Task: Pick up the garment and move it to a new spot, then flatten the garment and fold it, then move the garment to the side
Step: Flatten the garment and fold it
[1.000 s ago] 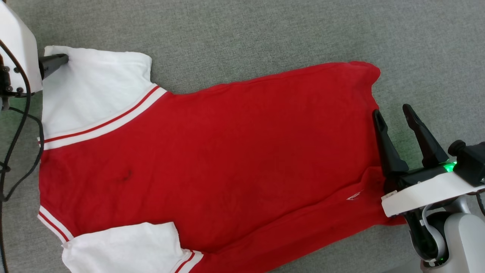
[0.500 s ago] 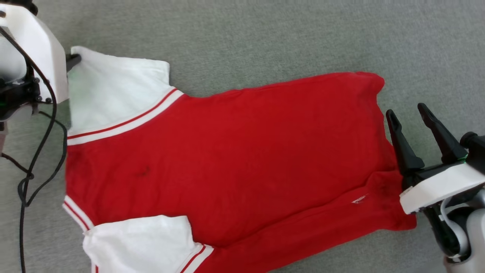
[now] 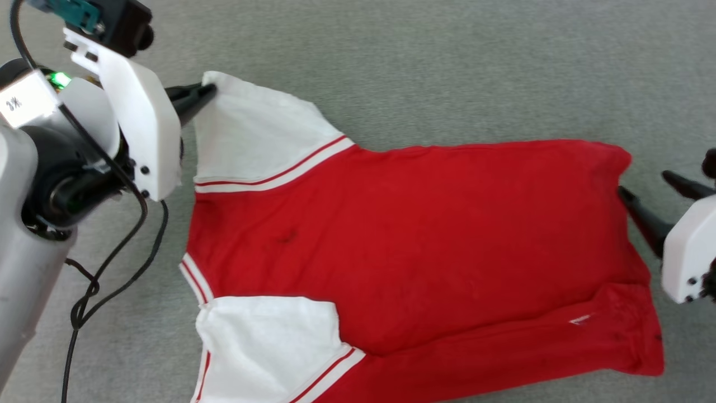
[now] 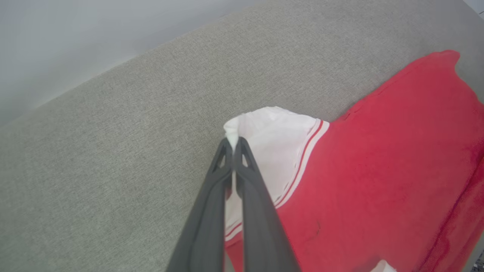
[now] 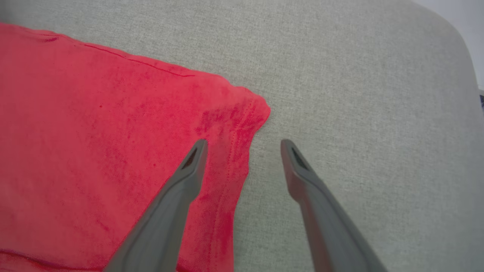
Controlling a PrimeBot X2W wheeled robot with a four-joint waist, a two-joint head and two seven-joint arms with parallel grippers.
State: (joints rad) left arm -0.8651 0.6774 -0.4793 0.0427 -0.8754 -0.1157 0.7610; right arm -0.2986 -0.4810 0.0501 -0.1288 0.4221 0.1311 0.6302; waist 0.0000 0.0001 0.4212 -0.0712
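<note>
The garment [image 3: 425, 235] lies spread on the fabric surface [image 3: 447, 67].

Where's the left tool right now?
Upper left of the head view: the left tool is shut on the white corner of the garment, which is spread over the grey surface.

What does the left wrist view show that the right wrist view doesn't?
Left wrist view: the left pincer shut on a white corner of the garment, beside its red-white striped trim. Right wrist view: the right pincer open, one finger over the red hem corner, the other over bare grey surface. Both: red garment fabric lying on that grey surface.
</note>
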